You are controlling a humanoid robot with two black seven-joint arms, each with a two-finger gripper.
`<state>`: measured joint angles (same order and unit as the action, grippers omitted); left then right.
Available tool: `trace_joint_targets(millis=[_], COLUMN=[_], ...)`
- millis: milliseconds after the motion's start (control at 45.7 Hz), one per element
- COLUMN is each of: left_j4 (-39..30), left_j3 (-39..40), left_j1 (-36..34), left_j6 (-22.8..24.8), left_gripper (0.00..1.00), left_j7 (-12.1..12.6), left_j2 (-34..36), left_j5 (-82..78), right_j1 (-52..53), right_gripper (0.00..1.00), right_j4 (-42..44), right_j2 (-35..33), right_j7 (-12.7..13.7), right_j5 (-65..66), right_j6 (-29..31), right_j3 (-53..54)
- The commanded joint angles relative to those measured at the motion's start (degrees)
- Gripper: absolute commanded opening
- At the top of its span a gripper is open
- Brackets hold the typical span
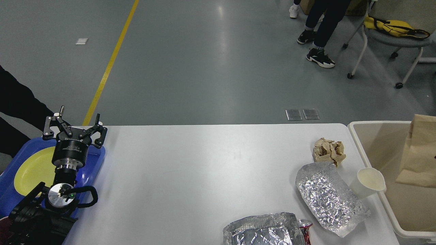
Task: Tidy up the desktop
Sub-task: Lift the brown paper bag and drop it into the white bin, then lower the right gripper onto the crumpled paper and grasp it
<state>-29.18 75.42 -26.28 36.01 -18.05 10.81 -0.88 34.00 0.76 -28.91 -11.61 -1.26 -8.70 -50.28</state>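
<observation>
The white desktop (204, 177) fills the lower view. On its right part lie a crumpled brown paper ball (329, 150), a foil bag (330, 197), a white paper cup (370, 179), a second foil piece (262, 231) at the front edge and a red can (305, 227) beside it. A brown paper bag (420, 153) hangs at the right edge, inside the beige bin (369, 149). My left gripper (73, 123) stands open and empty over the blue tray's edge. My right gripper is out of view.
A blue tray (97, 160) with a yellow plate (30, 170) sits at the desktop's left end, under my left arm. Beyond the table are a person's legs (318, 30) and a wheeled chair (388, 37). A dark-clothed figure (17, 109) stands at far left.
</observation>
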Motion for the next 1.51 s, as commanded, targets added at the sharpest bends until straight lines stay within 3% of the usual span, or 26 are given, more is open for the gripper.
trace_joint_targets(millis=[0, 22, 44, 66, 525, 744, 832, 963, 1073, 1138, 1270, 1379, 1401, 1488], left_j4=[0.0, 0.0, 0.0, 0.0, 0.0, 0.0, 0.0, 0.0, 0.0, -0.1, 0.0, 0.0, -0.1, 0.0], left_j3=[0.0, 0.0, 0.0, 0.0, 0.0, 0.0, 0.0, 0.0, 0.0, 0.0, 0.0, 0.0, 0.0, 0.0], left_j1=[0.0, 0.0, 0.0, 0.0, 0.0, 0.0, 0.0, 0.0, 0.0, 0.0, 0.0, 0.0, 0.0, 0.0], left_j6=[-0.1, 0.0, -0.1, -0.1, 0.0, 0.0, 0.0, 0.0, 0.0, 0.0, 0.0, 0.0, -0.1, 0.0], left_gripper=[0.97, 0.97, 0.97, 0.97, 0.97, 0.97, 0.97, 0.97, 0.97, 0.97, 0.97, 0.97, 0.97, 0.97], left_j7=[-0.1, -0.1, -0.1, 0.0, -0.1, -0.1, -0.1, -0.1, -0.1, -0.1, -0.1, -0.1, 0.0, 0.0], left_j2=[0.0, 0.0, 0.0, 0.0, 0.0, 0.0, 0.0, 0.0, 0.0, 0.0, 0.0, 0.0, 0.0, 0.0], left_j5=[0.0, 0.0, 0.0, 0.0, 0.0, 0.0, 0.0, 0.0, 0.0, 0.0, 0.0, 0.0, 0.0, 0.0], right_j1=[-1.8, -1.8, -1.8, -1.8, -1.0, 8.0, 14.5, 26.1, 34.7, 41.9, 59.2, 72.6, 76.7, 82.7], right_gripper=[0.00, 0.10, 0.60, 1.00, 1.00, 1.00, 1.00, 1.00, 1.00, 1.00, 1.00, 1.00, 1.00, 1.00], right_j4=[0.7, 0.6, 0.6, 0.6, 0.9, 1.0, 0.6, 0.7, -1.7, -8.5, -36.6, -62.4, -71.2, -86.1], right_j2=[2.3, 2.5, 2.5, 2.6, 2.5, 3.2, 3.0, 2.9, 2.9, 2.7, -0.5, -1.7, -1.8, -1.7], right_j7=[1.9, 1.9, 1.9, 2.0, 2.0, 1.4, 1.0, -0.2, -0.8, -0.8, 0.4, 1.4, 2.4, 5.7], right_j5=[-0.3, -0.3, -0.2, -0.1, -0.3, -0.1, 0.7, 0.7, 0.6, 0.7, 1.7, 7.0, 9.3, 11.9], right_j6=[-3.2, -2.9, -2.9, -2.7, -3.0, -1.9, 4.2, 23.7, 34.6, 38.7, 39.8, 37.2, 35.2, 32.7], right_j3=[0.0, -0.1, -0.2, -0.2, -0.1, -0.2, -0.3, -1.8, -3.3, -3.7, -5.8, -10.4, -11.5, -12.9])
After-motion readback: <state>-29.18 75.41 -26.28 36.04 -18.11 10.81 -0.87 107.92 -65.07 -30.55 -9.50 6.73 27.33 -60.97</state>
